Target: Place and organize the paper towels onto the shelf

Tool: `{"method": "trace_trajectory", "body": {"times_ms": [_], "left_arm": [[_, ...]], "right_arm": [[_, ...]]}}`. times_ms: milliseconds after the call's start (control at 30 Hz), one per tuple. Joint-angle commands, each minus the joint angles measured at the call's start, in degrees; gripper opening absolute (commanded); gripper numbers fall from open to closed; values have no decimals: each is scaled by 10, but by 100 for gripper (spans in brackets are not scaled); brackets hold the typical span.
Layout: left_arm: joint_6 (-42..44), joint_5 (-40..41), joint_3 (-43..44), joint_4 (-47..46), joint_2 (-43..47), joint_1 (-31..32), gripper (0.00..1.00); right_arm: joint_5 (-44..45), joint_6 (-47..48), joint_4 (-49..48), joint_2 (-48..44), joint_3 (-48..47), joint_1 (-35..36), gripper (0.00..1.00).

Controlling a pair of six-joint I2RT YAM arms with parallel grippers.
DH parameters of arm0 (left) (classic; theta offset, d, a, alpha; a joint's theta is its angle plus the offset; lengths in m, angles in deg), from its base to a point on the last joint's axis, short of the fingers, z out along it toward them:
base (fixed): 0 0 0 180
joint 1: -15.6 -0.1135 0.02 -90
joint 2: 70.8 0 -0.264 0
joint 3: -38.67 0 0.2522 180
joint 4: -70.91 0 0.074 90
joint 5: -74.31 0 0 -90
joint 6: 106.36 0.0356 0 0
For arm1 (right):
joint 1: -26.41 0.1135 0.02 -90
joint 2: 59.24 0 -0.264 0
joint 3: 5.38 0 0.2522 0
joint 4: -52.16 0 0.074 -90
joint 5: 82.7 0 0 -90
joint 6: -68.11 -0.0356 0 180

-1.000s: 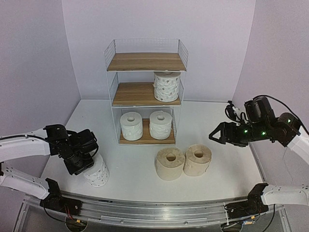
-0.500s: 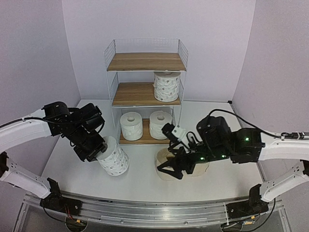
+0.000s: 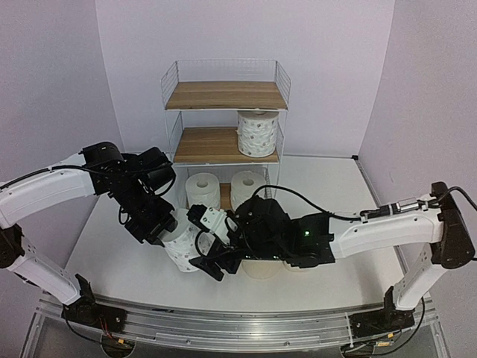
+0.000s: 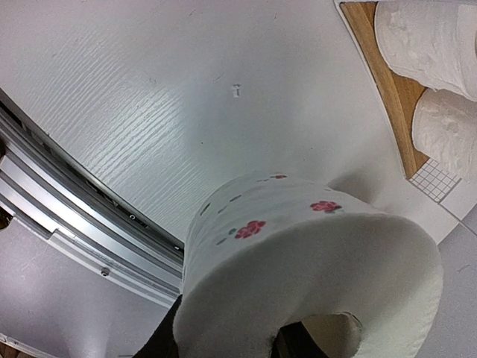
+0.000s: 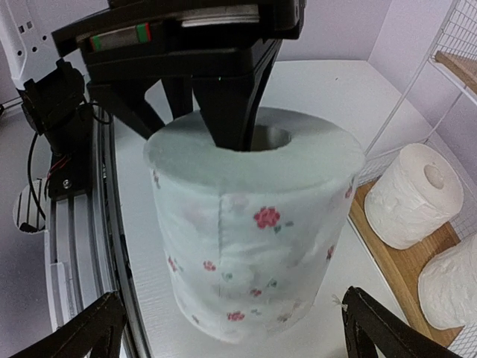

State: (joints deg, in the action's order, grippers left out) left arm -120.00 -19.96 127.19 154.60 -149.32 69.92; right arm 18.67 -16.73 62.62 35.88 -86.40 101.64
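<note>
Jaws clenched through its core, the left gripper point(image 3: 159, 226) offers the printed roll point(image 5: 253, 231) to the wide-open right gripper point(image 3: 209, 263), likely for handover

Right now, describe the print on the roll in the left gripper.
White roll with small red flowers; clearest in right wrist view.

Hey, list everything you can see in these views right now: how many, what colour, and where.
shelf: one, white wire with brown boards, back of table
shelved printed roll: one, white with print, middle tier right
plain rolls: two, white, bottom tier, side by side
held printed roll: one, white with red flowers, before the shelf
beige roll: at least one, mostly behind the right arm
table: one, white
left gripper: black, shut on held printed roll
right gripper: black, open, facing that roll
</note>
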Motion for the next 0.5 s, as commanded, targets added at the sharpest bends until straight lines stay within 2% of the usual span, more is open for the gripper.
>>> {"method": "trace_trajectory", "body": {"times_ms": [0, 467], "left_arm": [[-20, -19, 3, -18, 12, -1, 0], [-10, -46, -19, -40, 25, -1, 0]], "right_arm": [[26, 7, -45, 46, -53, 1, 98], [81, -20, -50, 121, -106, 1, 98]]}}
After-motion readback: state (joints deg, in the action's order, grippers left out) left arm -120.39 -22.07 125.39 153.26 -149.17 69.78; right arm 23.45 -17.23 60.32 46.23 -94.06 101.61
